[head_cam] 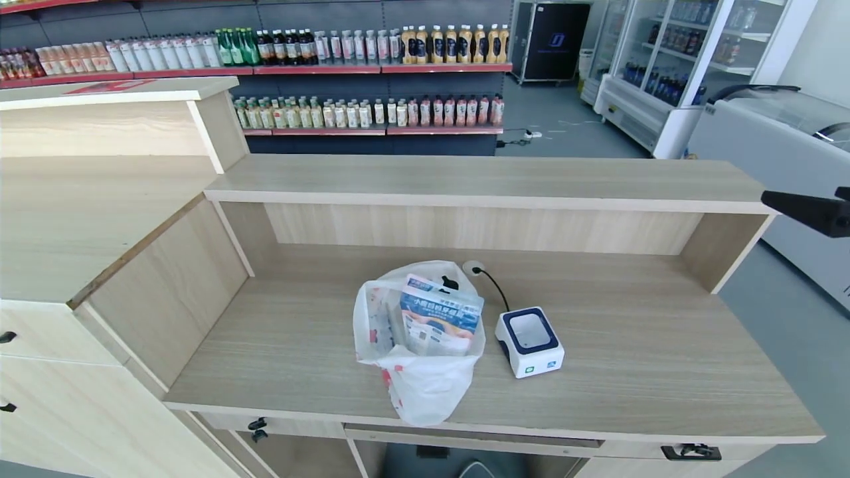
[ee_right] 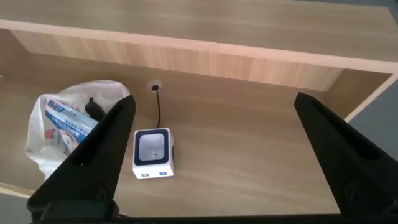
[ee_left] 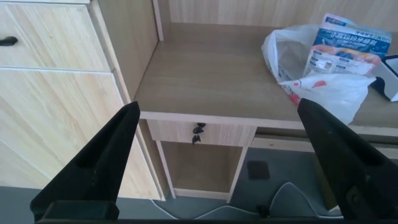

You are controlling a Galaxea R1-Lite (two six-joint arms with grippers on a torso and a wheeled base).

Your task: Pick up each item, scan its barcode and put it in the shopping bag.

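Nearly upright, blue packet (head_cam: pixel 440 315), inside shopping bag (head_cam: pixel 425 388)

Pale grey-beige wood grain on the tabletop (head_cam: pixel 631 345). Translucent white for the bag (head_cam: pixel 425 388), with red print low on its front. Blue, white and orange on the package (head_cam: pixel 439 317) inside. White scanner (head_cam: pixel 530 342) with a dark blue frame round a pale window, plus one green and one blue mark in front. Black cable (head_cam: pixel 493 287). Matt black on the left tool (ee_left: pixel 217 106) and the right tool (ee_right: pixel 214 98). Black drawer handle (head_cam: pixel 690 453); red shelf edges (head_cam: pixel 319 69).
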